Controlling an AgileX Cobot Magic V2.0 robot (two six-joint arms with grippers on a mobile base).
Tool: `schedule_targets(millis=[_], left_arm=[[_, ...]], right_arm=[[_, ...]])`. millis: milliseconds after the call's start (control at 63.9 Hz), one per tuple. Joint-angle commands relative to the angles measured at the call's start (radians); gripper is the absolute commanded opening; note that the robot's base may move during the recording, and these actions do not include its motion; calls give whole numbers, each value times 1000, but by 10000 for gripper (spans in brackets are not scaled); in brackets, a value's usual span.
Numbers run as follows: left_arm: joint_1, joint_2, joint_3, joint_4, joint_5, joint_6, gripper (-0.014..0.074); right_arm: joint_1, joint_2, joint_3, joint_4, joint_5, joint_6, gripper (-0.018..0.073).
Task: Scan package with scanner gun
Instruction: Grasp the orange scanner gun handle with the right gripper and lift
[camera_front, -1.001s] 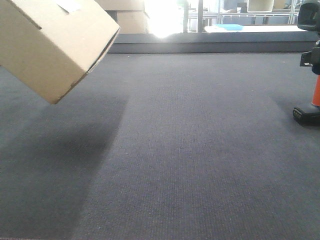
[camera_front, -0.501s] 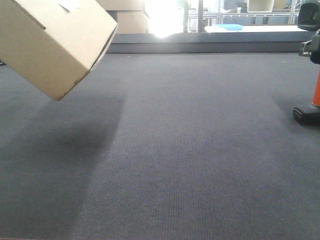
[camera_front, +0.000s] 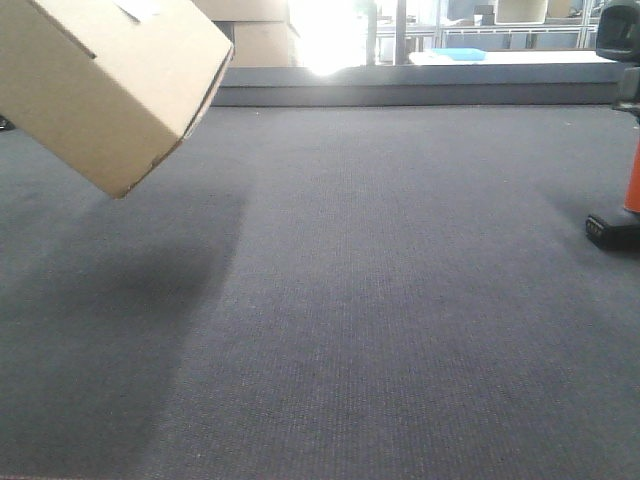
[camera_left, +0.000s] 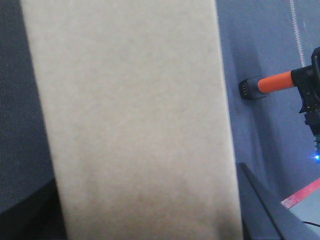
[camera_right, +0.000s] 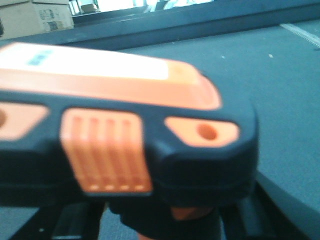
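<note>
Looks like a logistics test lab or stockroom, stacked cardboard boxes (camera_front: 262, 40) at the back, metal racking (camera_front: 520, 32) with bins, bright window (camera_front: 330, 35) behind, wide grey carpet-like surface (camera_front: 400, 300), red tape line (camera_left: 302, 194) near its edge.

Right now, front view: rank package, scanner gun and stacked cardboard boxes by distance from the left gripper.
1. package: near left, aloft and tilted.
2. scanner gun: far right edge, standing upright.
3. stacked cardboard boxes: deep background, upper left.

Glare: blown-out white patch (camera_front: 325, 40), far centre.
Shadow (camera_front: 130, 290): soft, dark, under package (camera_front: 110, 90), near left.
Focus: scanner gun (camera_right: 125, 145) blurred in right wrist view.
</note>
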Motion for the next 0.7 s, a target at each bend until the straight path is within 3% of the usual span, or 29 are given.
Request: schedule_targets(millis=[0,94,485,688], left_arm=[[3,-12,-2,-32,-10,4,-111],[3,-12,-2,-32,-10,4,-111],[3,-12,-5,-21,21,4,-111],[3,-12,-42,80,60,4,-111]], right_arm=[[2,1,-6,3,-26,2,66],[2,1,-6,3,-26,2,-172],[2,-87,-7,3,-90,-37,-155],[2,-234,-107,3,229,-277,-155]])
